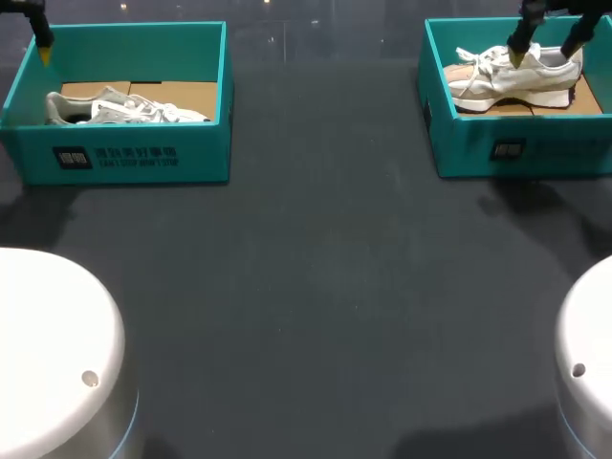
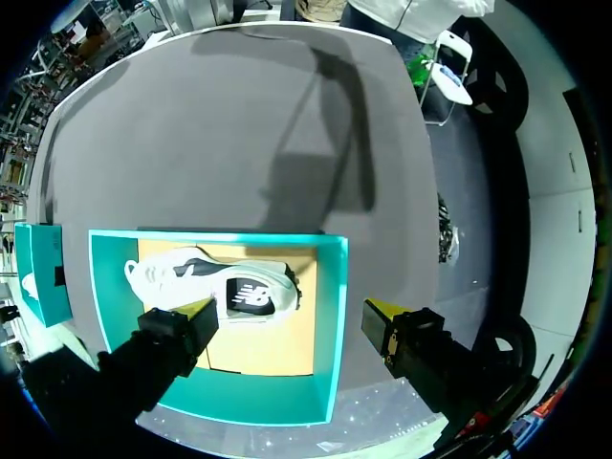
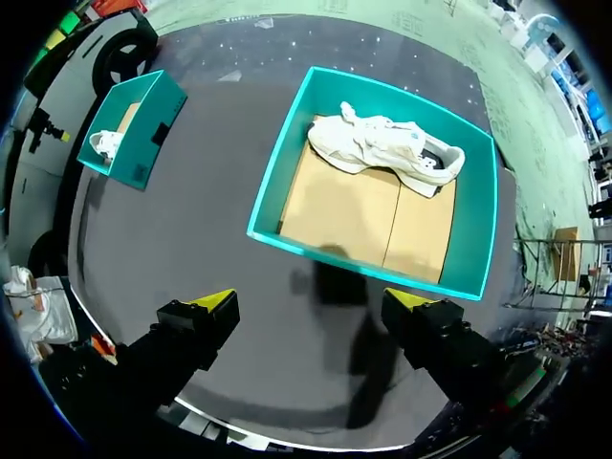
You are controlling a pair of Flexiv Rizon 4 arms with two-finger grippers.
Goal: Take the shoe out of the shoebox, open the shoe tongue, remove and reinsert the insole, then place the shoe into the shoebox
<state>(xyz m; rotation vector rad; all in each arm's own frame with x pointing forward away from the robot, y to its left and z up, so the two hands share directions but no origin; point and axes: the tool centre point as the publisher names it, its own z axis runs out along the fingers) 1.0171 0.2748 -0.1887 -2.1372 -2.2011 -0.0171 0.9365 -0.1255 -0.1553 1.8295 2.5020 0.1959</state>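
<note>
Right wrist view, shoe in shoebox ahead of parted right fingers, left fingers parted

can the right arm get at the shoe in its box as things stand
Probably yes: the right gripper hangs open over the lidless teal shoebox, and nothing covers the white shoe inside or lies between it and the fingers.

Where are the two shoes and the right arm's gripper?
left shoe (image 1: 124, 108), head view, on its side panel.
right shoe (image 1: 497, 84), head view, on its side above the sole.
right gripper (image 3: 311, 298), right wrist view, midway between its yellow tips.
</note>
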